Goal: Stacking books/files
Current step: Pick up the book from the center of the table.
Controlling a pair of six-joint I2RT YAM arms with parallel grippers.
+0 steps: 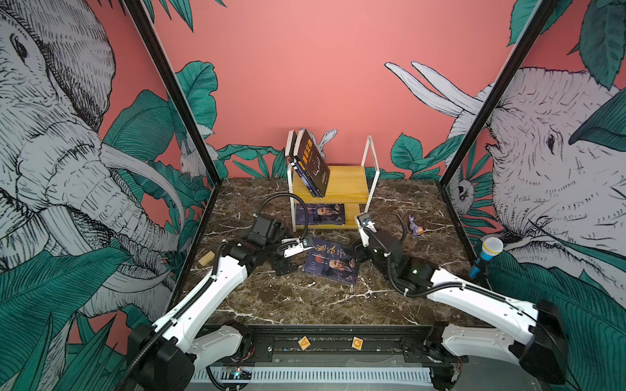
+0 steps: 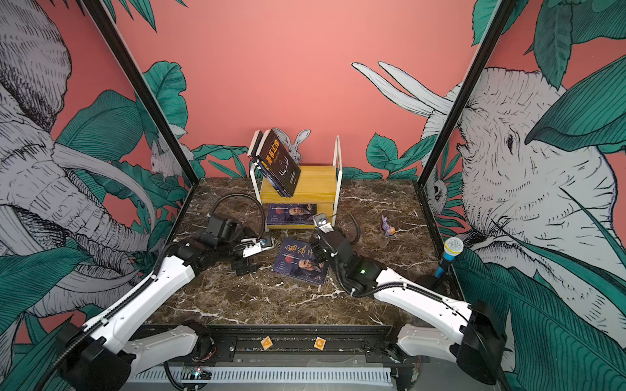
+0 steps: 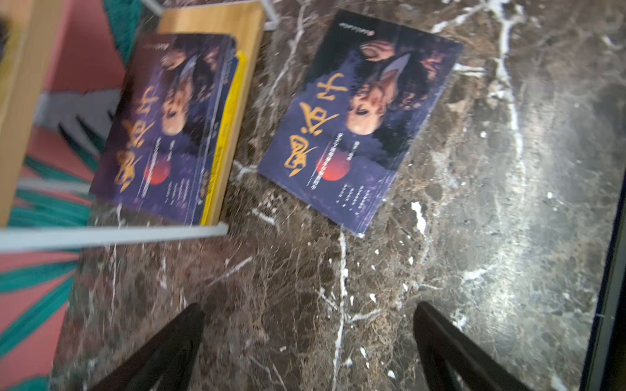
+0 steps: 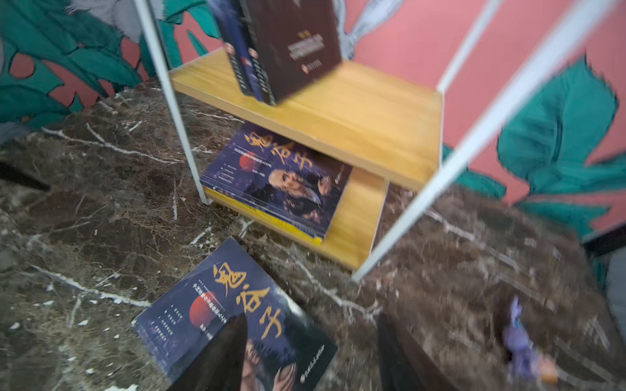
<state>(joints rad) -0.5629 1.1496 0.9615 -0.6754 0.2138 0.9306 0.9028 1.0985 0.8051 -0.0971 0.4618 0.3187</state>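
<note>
One navy book (image 1: 333,262) (image 2: 301,260) with gold characters and a bearded face lies flat on the marble table, seen also in the wrist views (image 3: 359,115) (image 4: 203,304). A stack of similar books (image 1: 320,214) (image 4: 277,179) lies on the rack's lower shelf. Dark books (image 1: 310,162) (image 2: 276,162) lean on the upper shelf. My left gripper (image 3: 308,308) (image 1: 285,266) is open over bare marble just left of the flat book. My right gripper (image 4: 311,316) (image 1: 355,253) is open at that book's right edge, one finger over the cover and one over marble, holding nothing.
The white-framed wooden rack (image 1: 349,182) stands at the table's back middle. A purple toy (image 1: 415,227) (image 4: 521,348) lies right of it. A wooden block (image 1: 206,258) sits at the left edge, and a blue microphone (image 1: 486,254) stands at the right edge.
</note>
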